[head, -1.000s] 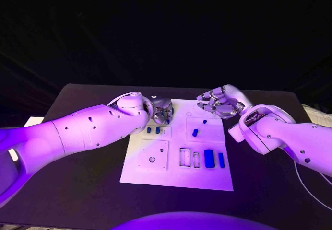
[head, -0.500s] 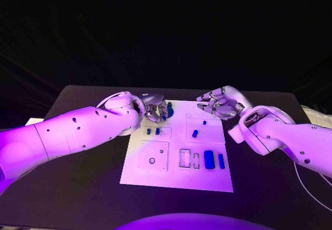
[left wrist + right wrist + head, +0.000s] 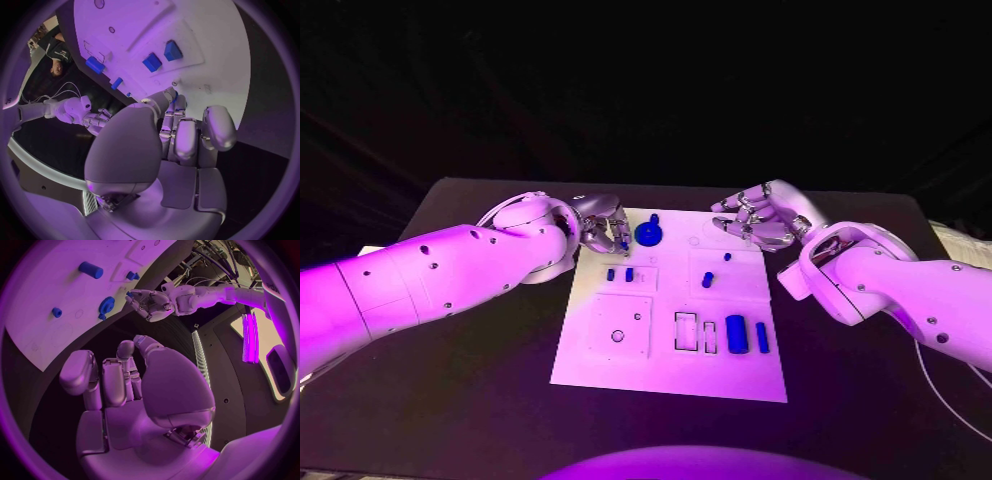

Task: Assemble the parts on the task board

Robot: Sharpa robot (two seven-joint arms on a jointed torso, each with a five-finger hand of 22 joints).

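Head view: high, angled down, board [image 3: 672, 310] central, arms entering from 9 and 3 o'clock. Left wrist view: close behind left hand [image 3: 181, 135], facing the board [image 3: 206, 30]. Right wrist view: close behind right hand [image 3: 119, 380]. All three share the board's [image 3: 56, 290] far end.

Purple-violet light washes everything here, strongest on the near arm shells, which bloom almost pink-white. The task board [image 3: 672, 345] glows pale lilac against a table [image 3: 473, 400] that stays nearly black, and the background behind is pure darkness. Soft shadows only, no hard edges. The wrist views bend straight lines hard toward the rim, with dark vignetting all round. The left hand [image 3: 181, 140] looms large, smooth and slightly soft; the right hand [image 3: 119, 385] likewise, with glare on its curved palm.
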